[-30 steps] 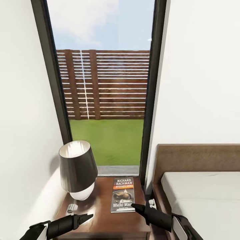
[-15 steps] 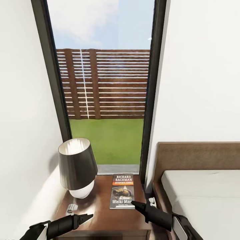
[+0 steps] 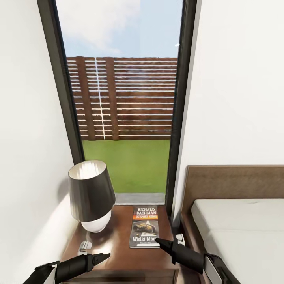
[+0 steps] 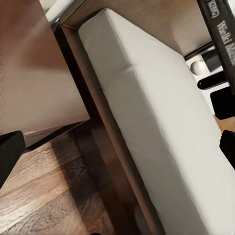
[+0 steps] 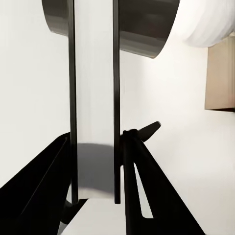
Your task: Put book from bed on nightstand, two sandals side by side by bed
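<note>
Held in the right gripper above the nightstand point(image 3: 118, 252), the book point(image 3: 144, 227) is just beside the lamp point(image 3: 90, 195), between it and the bed point(image 3: 240, 232). The right gripper point(image 3: 159, 241) points its tip at the book's near edge, fingers closed on the book. The left gripper point(image 3: 105, 256) hovers over the nightstand's front, apart from the book; I cannot tell how its fingers stand.

window point(image 3: 126, 98): tall, dark frame, fence and grass outside
nightstand point(image 3: 118, 252): dark wood, below window
book point(image 3: 144, 227): held by right hand over nightstand, cover up
lamp point(image 3: 90, 196): dark shade, white base, left of book
bed point(image 3: 244, 228): right of nightstand, grey mattress
right hand point(image 3: 159, 241): tip at book's near corner
left hand point(image 3: 105, 256): over nightstand's front edge
</note>
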`<state>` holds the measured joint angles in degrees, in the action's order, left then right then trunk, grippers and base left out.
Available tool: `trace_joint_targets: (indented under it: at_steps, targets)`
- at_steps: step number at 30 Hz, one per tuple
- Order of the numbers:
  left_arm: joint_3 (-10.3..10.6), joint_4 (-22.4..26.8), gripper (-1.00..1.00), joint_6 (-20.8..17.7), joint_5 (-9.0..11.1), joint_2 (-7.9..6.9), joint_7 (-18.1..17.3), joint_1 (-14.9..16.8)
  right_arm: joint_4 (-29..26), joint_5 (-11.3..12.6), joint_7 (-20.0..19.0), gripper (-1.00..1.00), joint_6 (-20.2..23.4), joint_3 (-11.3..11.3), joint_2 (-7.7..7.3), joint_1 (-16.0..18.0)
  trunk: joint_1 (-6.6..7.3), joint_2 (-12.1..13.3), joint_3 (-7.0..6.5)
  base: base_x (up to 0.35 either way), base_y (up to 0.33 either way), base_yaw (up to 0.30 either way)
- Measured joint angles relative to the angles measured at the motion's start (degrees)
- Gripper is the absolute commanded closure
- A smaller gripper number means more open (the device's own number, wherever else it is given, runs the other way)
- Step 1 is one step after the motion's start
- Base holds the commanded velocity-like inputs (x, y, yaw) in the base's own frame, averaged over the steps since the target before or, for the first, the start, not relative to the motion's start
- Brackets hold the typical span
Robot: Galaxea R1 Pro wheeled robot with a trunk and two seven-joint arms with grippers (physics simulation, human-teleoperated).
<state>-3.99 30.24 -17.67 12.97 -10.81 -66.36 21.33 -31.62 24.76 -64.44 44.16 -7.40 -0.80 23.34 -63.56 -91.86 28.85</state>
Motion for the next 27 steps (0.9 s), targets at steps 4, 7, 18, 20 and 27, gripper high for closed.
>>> trace_joint_targets:
  at_steps: [4, 7, 18, 20, 27]
  targets:
    - [0.0, 0.0, -1.00, 0.0, 0.0, 0.00, 0.0, 0.0, 0.0, 0.0, 0.1, 1.00, 0.0, 0.0, 0.00, 0.0, -0.88, -1.6, 0.72, 0.000, 0.000, 0.000]
    - [0.0, 0.0, -1.00, 0.0, 0.0, 0.00, 0.0, 0.0, 0.1, -0.1, 0.1, 1.00, 0.0, 0.0, 0.00, 0.0, -1.54, -2.8, 1.26, 0.000, 0.000, 0.000]
    - [0.0, 0.0, -1.00, 0.0, 0.0, 0.00, 0.0, 0.0, 0.1, 0.0, 0.1, 1.00, 0.0, 0.0, 0.00, 0.0, -3.95, -7.2, 3.23, 0.000, 0.000, 0.000]
    - [0.0, 0.0, -1.00, 0.0, 0.0, 0.00, 0.0, 0.0, 0.1, 0.0, 0.1, 1.00, 0.0, 0.0, 0.00, 0.0, -4.39, -8.0, 3.59, 0.000, 0.000, 0.000]
    - [0.0, 0.0, -1.00, 0.0, 0.0, 0.00, 0.0, 0.0, 0.1, -0.1, 0.0, 1.00, 0.0, 0.0, 0.00, 0.0, -5.93, -10.8, 4.85, 0.000, 0.000, 0.000]
